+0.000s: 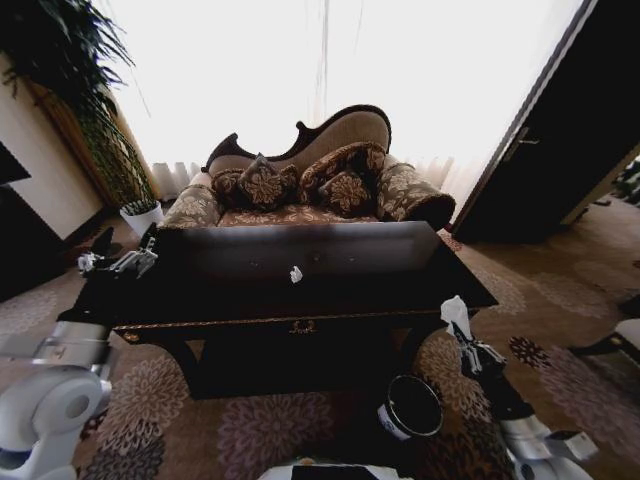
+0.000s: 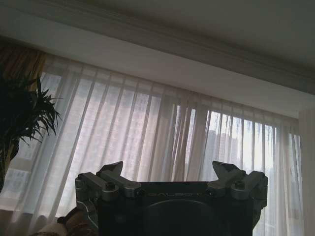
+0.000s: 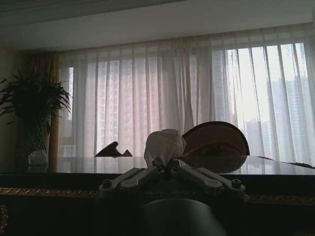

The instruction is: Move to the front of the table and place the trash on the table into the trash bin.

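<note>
Beneath bright curtains, the tabletop [image 1: 330,250] is keeping one paper scrap [image 1: 296,273] mid-frame, while the right gripper [image 1: 462,335], lower right, is pinching a tissue wad [image 1: 455,312] above the trash bin [image 1: 411,407], and the left gripper [image 1: 130,264], at left, is idling wide open.

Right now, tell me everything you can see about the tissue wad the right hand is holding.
The tissue wad is a crumpled white paper ball, soft-looking and creased. It is pinched between the fingers of the right hand, which is shut on it, and sticks up above them. It is held off the table's right front corner, above the floor, up and to the right of the black trash bin.
</note>
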You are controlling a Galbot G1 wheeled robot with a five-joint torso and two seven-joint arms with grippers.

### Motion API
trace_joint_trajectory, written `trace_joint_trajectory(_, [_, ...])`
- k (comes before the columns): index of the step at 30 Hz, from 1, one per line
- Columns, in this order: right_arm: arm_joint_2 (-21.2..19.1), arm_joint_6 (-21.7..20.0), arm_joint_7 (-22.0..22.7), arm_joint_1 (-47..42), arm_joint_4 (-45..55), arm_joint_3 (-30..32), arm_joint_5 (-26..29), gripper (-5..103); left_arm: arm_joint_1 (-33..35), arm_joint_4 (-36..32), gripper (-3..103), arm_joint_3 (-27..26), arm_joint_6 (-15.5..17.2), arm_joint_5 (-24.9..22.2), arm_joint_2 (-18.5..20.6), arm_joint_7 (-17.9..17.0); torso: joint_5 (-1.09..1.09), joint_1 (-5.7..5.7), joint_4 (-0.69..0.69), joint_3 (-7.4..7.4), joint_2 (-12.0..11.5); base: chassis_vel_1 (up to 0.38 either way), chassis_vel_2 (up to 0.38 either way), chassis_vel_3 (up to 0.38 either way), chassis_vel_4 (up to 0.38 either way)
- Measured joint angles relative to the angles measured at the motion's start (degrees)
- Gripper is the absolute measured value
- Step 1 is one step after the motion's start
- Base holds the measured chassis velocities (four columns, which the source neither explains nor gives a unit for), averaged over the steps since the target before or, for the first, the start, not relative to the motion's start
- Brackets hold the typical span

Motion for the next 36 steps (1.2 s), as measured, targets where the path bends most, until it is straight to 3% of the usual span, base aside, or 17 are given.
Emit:
trace_joint_trajectory(11, [0.32, 1.69, -0.71, 4.05, -17.89, -3.62, -2.9, 1, -0.09, 0.71, 100, -1.63, 0.0, -0.84, 0.82, -0.02, -0.01, 0.0, 0.0, 0.0, 0.0, 0.0, 0.0, 0.0, 0.0])
trace_joint_trajectory(19, [0.79, -0.72, 1.1, 9.94, -30.22, -6.14, -7.56, 1, 0.4, 0.39, 100, -3.5, -0.01, -1.79, 1.7, -0.05, -0.01, 0.0, 0.0, 0.0, 0.0, 0.0, 0.0, 0.0, 0.0])
trace_joint_trajectory(31, [0.79, -6.73, 10.32, 18.37, -45.23, -9.71, -12.43, 1, 3.4, -1.16, 100, -10.7, -0.01, -4.73, 3.24, -0.17, -0.01, 0.0, 0.01, 0.0, 0.0, 0.0, 0.0, 0.0, 0.0])
trace_joint_trajectory(36, [0.06, -11.61, 15.84, 22.17, -51.95, -11.04, -14.46, 1, 6.25, -2.01, 100, -15.26, -0.39, -6.96, 3.92, -0.18, -0.01, 0.0, 0.0, 0.0, 0.0, 0.0, 0.0, 0.0, 0.0])
